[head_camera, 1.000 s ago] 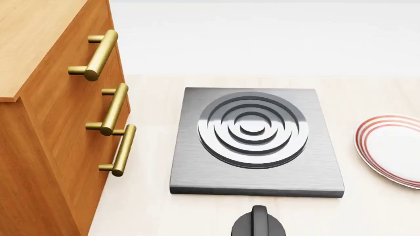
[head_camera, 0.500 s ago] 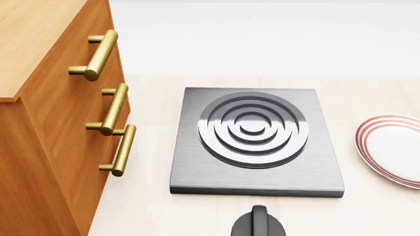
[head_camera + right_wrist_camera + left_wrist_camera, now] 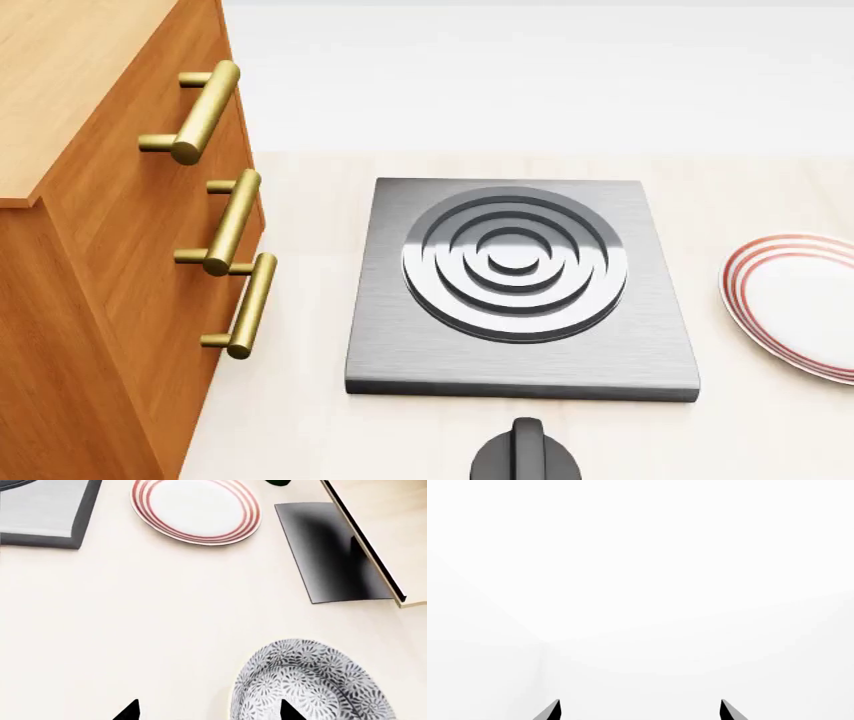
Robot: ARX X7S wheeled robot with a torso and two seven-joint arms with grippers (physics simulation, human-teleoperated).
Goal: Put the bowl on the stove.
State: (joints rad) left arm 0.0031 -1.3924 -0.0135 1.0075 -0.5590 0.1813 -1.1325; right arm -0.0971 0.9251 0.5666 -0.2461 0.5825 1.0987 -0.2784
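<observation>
The stove (image 3: 523, 290), a dark-grey square slab with a ringed round burner, lies in the middle of the head view; its corner shows in the right wrist view (image 3: 40, 515). The bowl (image 3: 313, 685), white with a grey-blue leaf pattern, stands on the counter in the right wrist view only. My right gripper (image 3: 209, 711) is open above the counter, one fingertip over the bowl's rim, the other over bare counter. My left gripper (image 3: 640, 711) is open and empty, facing blank white. Neither gripper shows in the head view.
A wooden drawer cabinet (image 3: 120, 260) with brass handles stands left of the stove. A black knob (image 3: 526, 455) sits in front of it. A white plate with red rim rings (image 3: 798, 305) lies to its right, also in the right wrist view (image 3: 195, 510). A black panel (image 3: 330, 552) lies beyond the bowl.
</observation>
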